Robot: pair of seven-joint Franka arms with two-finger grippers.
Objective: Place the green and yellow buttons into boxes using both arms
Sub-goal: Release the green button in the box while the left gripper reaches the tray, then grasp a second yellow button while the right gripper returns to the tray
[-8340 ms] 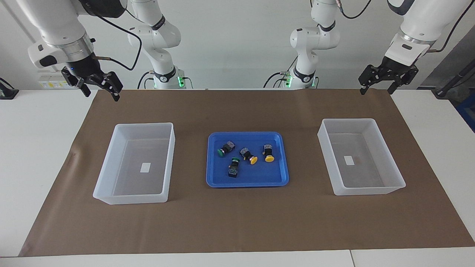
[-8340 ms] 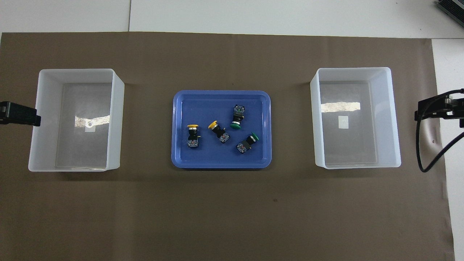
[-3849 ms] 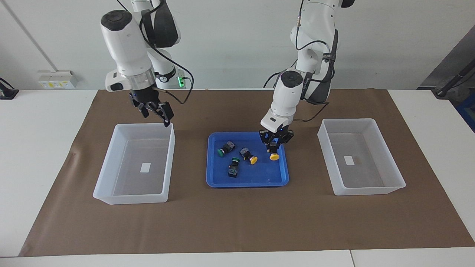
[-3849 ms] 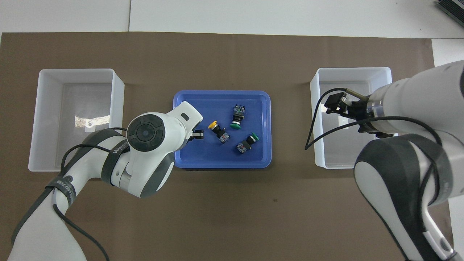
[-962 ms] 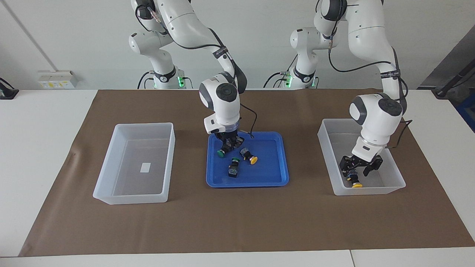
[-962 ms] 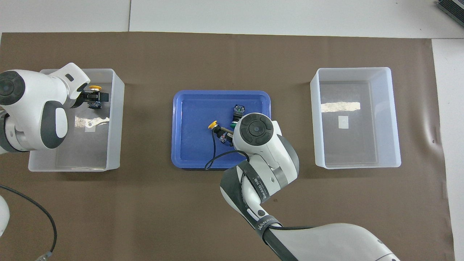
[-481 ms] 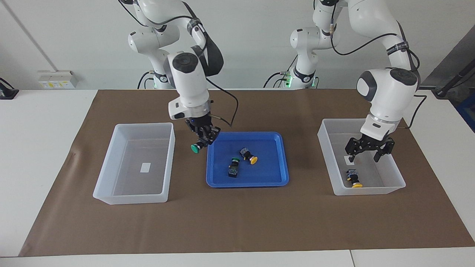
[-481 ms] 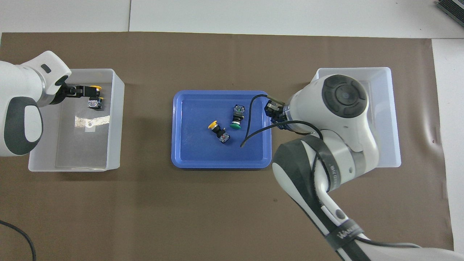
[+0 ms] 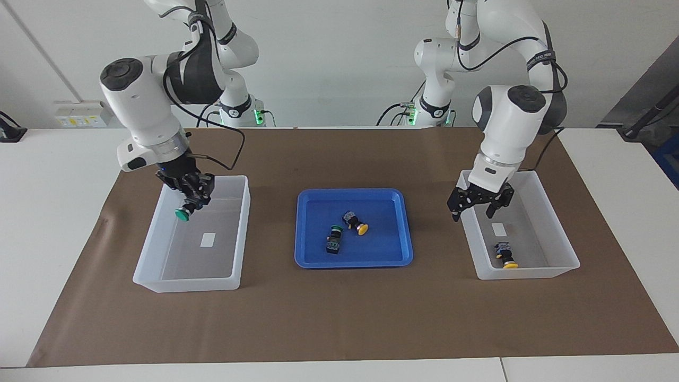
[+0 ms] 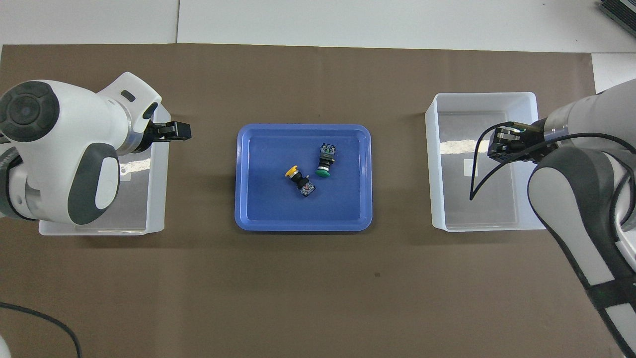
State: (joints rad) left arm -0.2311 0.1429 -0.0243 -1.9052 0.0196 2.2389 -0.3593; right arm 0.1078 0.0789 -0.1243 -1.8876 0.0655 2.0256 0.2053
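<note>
Room: white wall at my back, white table [image 9: 63, 223] under a brown paper mat [image 9: 339, 318].
Right fingers: pressed on the black-and-grey body of a green-capped push-button switch [image 9: 183, 213], cap hanging down.
Right gripper [image 9: 192, 197]: in the air over the translucent white rectangular plastic bin [image 9: 154, 249] at my right arm's end, above its middle; a small white label [image 9: 208, 240] lies on that bin's floor.
Left fingers: spread wide, holding nothing.
Left gripper [image 9: 473, 206]: in the air over the tray-side wall of the other translucent white plastic bin [image 9: 562, 244], at my left arm's end.
Yellow-capped switch in the left-end bin [image 9: 505, 255]: lying on the floor, in the part farther from me, apart from my left gripper.
Shallow blue plastic tray [image 9: 392, 254]: on the mat between the two bins.
Second green-capped switch [image 9: 333, 241]: lying in the tray.
Second yellow-capped switch [image 9: 355, 223]: lying in the tray just beside the green one, slightly nearer to me.
</note>
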